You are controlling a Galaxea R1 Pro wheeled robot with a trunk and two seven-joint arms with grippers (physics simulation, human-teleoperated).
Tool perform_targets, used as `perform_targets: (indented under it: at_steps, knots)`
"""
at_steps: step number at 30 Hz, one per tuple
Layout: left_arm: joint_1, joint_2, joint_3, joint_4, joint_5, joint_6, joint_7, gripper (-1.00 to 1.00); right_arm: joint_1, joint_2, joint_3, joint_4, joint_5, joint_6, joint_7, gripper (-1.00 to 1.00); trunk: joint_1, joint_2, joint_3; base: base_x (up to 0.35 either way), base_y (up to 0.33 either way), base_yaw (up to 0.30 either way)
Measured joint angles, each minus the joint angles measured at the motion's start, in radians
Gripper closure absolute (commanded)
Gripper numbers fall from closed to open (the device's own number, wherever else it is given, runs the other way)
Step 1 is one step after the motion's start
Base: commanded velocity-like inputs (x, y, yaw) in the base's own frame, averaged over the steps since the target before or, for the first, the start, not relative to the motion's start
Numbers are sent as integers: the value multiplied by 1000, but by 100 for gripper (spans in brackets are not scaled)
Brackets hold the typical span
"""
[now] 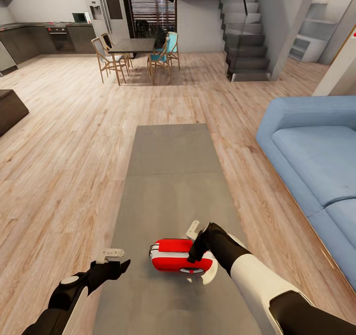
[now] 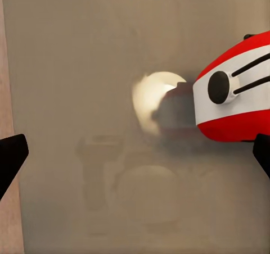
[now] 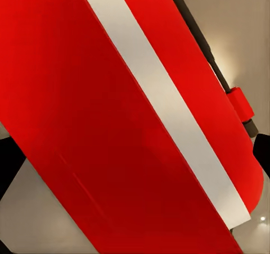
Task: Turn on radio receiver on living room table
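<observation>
The radio receiver (image 1: 174, 258), red with a white stripe, lies on the near end of the long grey table (image 1: 173, 167). My right gripper (image 1: 194, 256) points down onto the radio's right part, very close to it. In the right wrist view the radio's red shell and white stripe (image 3: 140, 96) lie between the dark fingertips (image 3: 8, 158), and the right gripper (image 3: 135, 155) is open. My left gripper (image 1: 123, 264) hovers over the table's left side, a short way left of the radio. It is open and holds nothing (image 2: 135, 158). The left wrist view catches the radio's end (image 2: 236, 96) above the tabletop (image 2: 73, 51).
A light blue sofa (image 1: 316, 152) runs along the table's right side. Light wood floor (image 1: 64, 167) lies to the left, with a dark low cabinet (image 1: 10, 110) at the far left. A dining table with chairs (image 1: 131, 45), the kitchen and stairs (image 1: 244, 38) stand far behind.
</observation>
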Motion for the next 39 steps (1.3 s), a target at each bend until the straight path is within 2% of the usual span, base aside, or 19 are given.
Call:
perform_targets:
  at_steps: [28,29,31,36,39]
  knots:
    - [0,-1,0,0,0,-7,0,-100,-1,0,-2,25,-9,-9,-11,-100,0,0,0,0,0,0]
    - [0,-1,0,0,1,-10,0,-100,-1,0,-2,25,-10,-9,-12,100,0,0,0,0,0,0]
    - [0,-1,0,0,2,-22,0,-100,-2,0,-2,26,-14,-11,-23,100,0,0,0,0,0,0]
    - [0,-1,0,1,3,-27,0,-100,-1,0,-2,33,-65,-11,-50,100,0,0,0,0,0,0]
    - [0,-1,0,1,3,-27,0,-100,-2,0,-4,44,-79,-12,-68,100,0,0,0,0,0,0]
